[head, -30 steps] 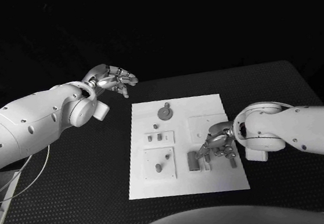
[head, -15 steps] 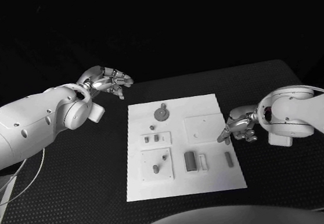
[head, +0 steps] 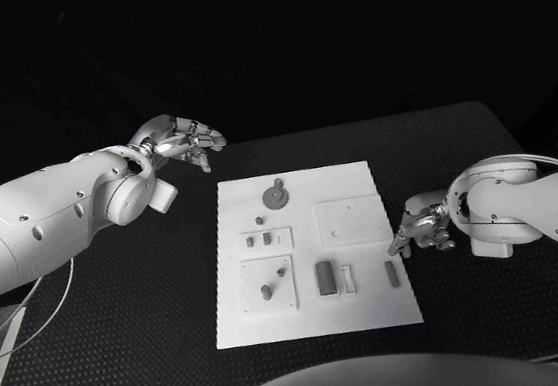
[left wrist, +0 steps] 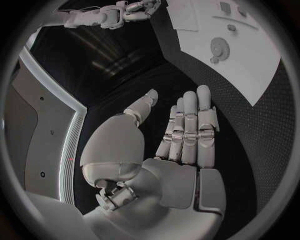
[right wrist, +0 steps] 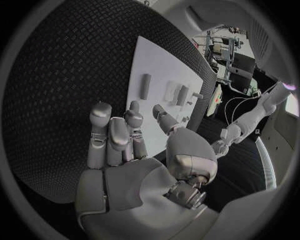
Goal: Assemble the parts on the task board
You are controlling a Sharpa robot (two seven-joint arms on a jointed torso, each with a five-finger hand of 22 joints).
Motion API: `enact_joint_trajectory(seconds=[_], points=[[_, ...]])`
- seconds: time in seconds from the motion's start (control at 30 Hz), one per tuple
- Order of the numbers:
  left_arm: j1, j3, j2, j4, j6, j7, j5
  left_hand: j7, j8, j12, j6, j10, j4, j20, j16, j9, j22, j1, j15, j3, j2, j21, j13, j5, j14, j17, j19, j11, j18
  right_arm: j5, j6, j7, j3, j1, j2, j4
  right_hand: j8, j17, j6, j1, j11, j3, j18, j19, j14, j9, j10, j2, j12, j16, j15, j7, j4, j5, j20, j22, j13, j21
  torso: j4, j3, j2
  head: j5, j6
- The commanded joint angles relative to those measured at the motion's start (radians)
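**Both hands off the board, loose pieces left to fit**

While the task board (head: 307, 249) lies in the middle of the black table (head: 126, 321), neither hand touches it. The right hand (head: 421, 227) hangs just beside the board's right edge, fingers apart and holding nothing. The left hand (head: 182, 139) is raised well apart from the board, beyond its far left corner, also spread and empty.

On the board, a round part (head: 276, 194) sits near the far edge, small parts (head: 267, 239) stand in the left middle, and a dark block (head: 326, 277) lies near the front with a slim bar (head: 393, 273) lying flat to its right.

Judging by that bar and block lying flat rather than standing in any seat, the assembly looks partly done at most; which pieces are already home is too small to tell.
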Motion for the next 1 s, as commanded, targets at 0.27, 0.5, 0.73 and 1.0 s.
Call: enact_joint_trajectory(seconds=[0.27,0.5,0.73,1.0], points=[[0.0,0.0,0.001,0.002,0.007,0.013,0.005,0.005,0.005,0.002,0.001,-0.001,0.01,0.003,-0.006,-0.001,0.002,-0.012,0.002,0.0,-0.003,-0.007,0.002,-0.001,0.005,0.002,0.006,0.005,0.048,-0.05,0.015,-0.018,0.0,-0.047,0.031,-0.012,0.004,0.001,0.03,0.003,-0.001,-0.011,0.056,0.003,0.005,0.002,0.009,0.0,0.001,0.001,-0.002,0.02,0.001,0.002,0.007,0.017,-0.002,0.007,0.0029,-0.0017,0.001,-0.006,0.0],[0.0,0.0,0.001,0.003,0.009,0.013,0.005,0.005,0.005,0.002,0.001,-0.001,0.01,0.003,-0.006,-0.001,0.002,-0.012,0.002,0.0,-0.003,-0.007,0.002,-0.001,0.005,0.002,0.006,0.005,0.048,-0.05,0.019,-0.016,0.0,-0.059,0.042,-0.01,0.004,0.001,0.03,0.0,-0.001,-0.013,0.056,0.003,0.005,0.002,0.009,0.0,0.001,0.001,-0.002,0.019,0.002,0.002,0.008,0.017,-0.003,0.007,0.0041,-0.0036,0.0,-0.007,0.0],[0.0,0.0,0.0,0.003,0.011,0.012,0.005,0.005,0.005,0.002,0.001,-0.001,0.011,0.002,-0.007,-0.002,0.002,-0.013,0.002,0.0,-0.003,-0.007,0.002,-0.001,0.005,0.002,0.006,0.005,0.048,-0.074,0.036,-0.023,0.0,-0.069,0.062,-0.017,0.004,0.0,0.03,-0.001,-0.001,-0.014,0.056,0.003,0.004,0.002,0.009,0.0,0.0,0.001,-0.002,0.019,0.002,0.002,0.008,0.016,-0.003,0.007,0.0048,-0.0034,0.0,-0.006,0.0],[0.0,0.0,-0.005,0.001,0.03,-0.001,0.063,0.005,0.006,0.001,0.0,-0.002,0.014,0.003,-0.008,-0.003,0.002,-0.016,0.003,-0.001,-0.001,-0.008,0.002,-0.001,0.005,0.003,0.006,0.005,0.048,-0.173,0.067,-0.051,-0.003,-0.094,0.079,-0.037,0.001,-0.007,0.027,0.002,-0.001,-0.014,0.056,0.001,0.0,0.001,0.008,-0.001,-0.002,-0.002,-0.002,0.019,0.0,0.002,0.009,0.016,-0.004,0.006,0.0049,-0.0037,0.0,-0.004,0.0]])
